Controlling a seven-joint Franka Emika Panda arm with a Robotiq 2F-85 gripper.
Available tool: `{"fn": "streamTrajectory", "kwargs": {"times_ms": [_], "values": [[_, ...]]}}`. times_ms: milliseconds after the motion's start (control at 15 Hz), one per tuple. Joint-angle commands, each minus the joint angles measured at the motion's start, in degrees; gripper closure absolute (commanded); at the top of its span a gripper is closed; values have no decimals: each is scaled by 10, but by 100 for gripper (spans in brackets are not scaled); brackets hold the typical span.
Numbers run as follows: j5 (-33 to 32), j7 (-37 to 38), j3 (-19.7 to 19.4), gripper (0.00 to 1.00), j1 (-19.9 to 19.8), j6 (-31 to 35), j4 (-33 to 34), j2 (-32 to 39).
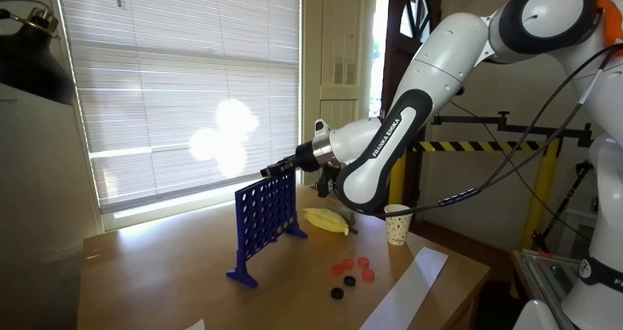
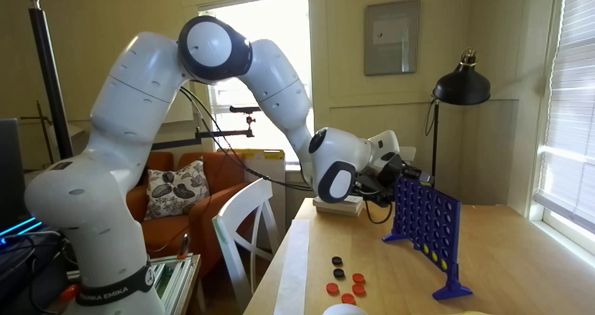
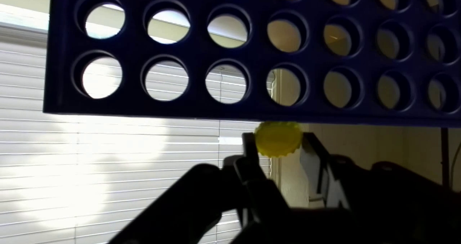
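Observation:
A yellow disc with a ridged rim (image 3: 278, 139) is pinched between the fingertips of my gripper (image 3: 278, 137). Its edge meets the top rim of a dark blue upright grid rack (image 3: 201, 113) full of round holes; whether it has entered a slot I cannot tell. The wrist picture stands upside down, so the rack's top rim appears lowest. In both exterior views the gripper (image 1: 267, 172) (image 2: 426, 179) is at the top of the rack (image 1: 240, 252) (image 2: 452, 278), near its middle or far part. A few yellow discs (image 1: 285, 226) (image 2: 434, 256) sit low inside the rack.
On the table lie several red discs (image 1: 368, 275) (image 2: 358, 289) and two black discs (image 1: 349, 281) (image 2: 339, 273). Near them are a patterned paper cup (image 1: 397, 228), a yellow banana-like object (image 1: 325, 220) and a white strip (image 1: 409, 291). A black lamp (image 2: 461, 85) stands behind the table.

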Motion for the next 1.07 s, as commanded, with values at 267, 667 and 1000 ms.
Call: {"fn": "streamTrajectory", "kwargs": {"times_ms": [267,667,1000], "values": [[46,-27,-22,89,32,-14,-9,-25],[36,-13,-15,89,26,16,-28,-21],[29,-10,-12,89,20,51,-37,-15]]}}
